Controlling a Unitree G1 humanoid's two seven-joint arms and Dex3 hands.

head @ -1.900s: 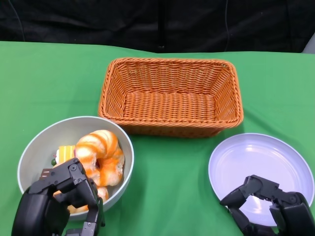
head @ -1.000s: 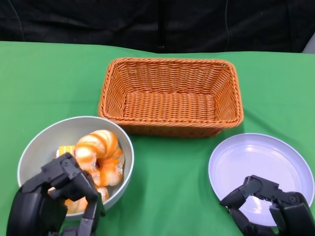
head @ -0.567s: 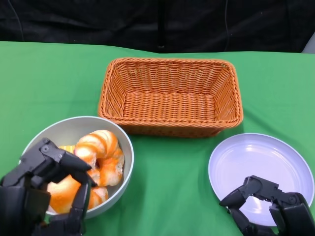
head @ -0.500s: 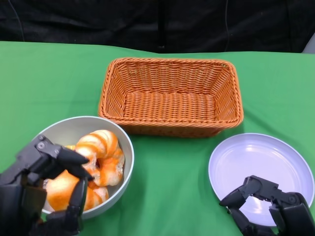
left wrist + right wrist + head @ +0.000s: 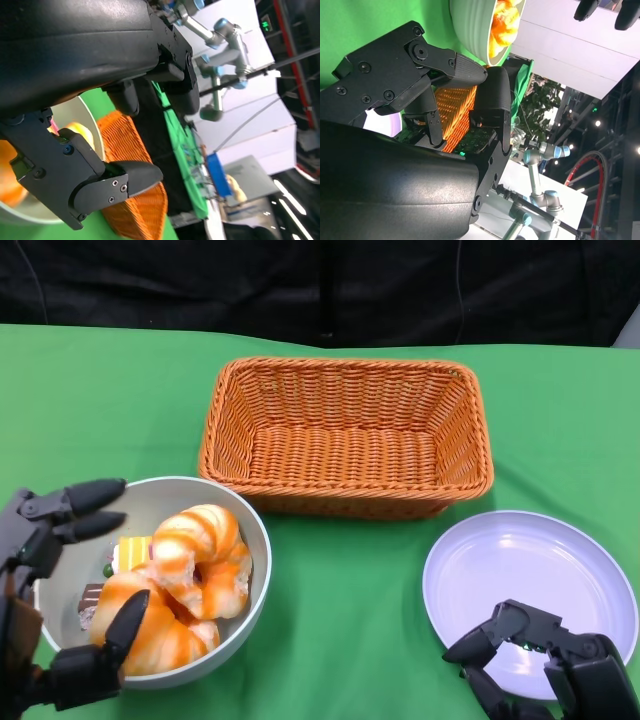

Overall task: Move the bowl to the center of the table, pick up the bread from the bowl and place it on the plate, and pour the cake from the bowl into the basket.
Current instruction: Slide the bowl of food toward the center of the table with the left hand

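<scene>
Left robot hand (image 5: 45, 590) sits at the left rim of the bowl (image 5: 250, 540), fingers spread, nothing gripped. Upper fingers (image 5: 75, 502) reach over the bowl's far-left rim; one lower digit (image 5: 120, 625) hovers above the near bread piece.

Right robot hand (image 5: 545, 665) is at the near edge of the plate (image 5: 530, 570), fingers curled inward and holding nothing. Your right wrist view confirms it: fingers (image 5: 470, 70) bent in, no object between them.

Bowl is grey and sits on the green desk (image 5: 350, 610) at front left, not at the centre. Its far-right rim is just beside the basket's near-left corner; you can't tell if they touch.

Bread (image 5: 200, 560), orange-and-white swirled pieces, is piled in the bowl, filling its right and near parts. Cake (image 5: 130, 552), a small yellow-and-white slice, is in the bowl to the left of the bread, partly hidden by it.

Basket (image 5: 345, 435), orange wicker and rectangular, stands at the middle back of the desk. Plate, pale lilac and round, lies front right, near the basket's near-right corner but apart from it.
</scene>
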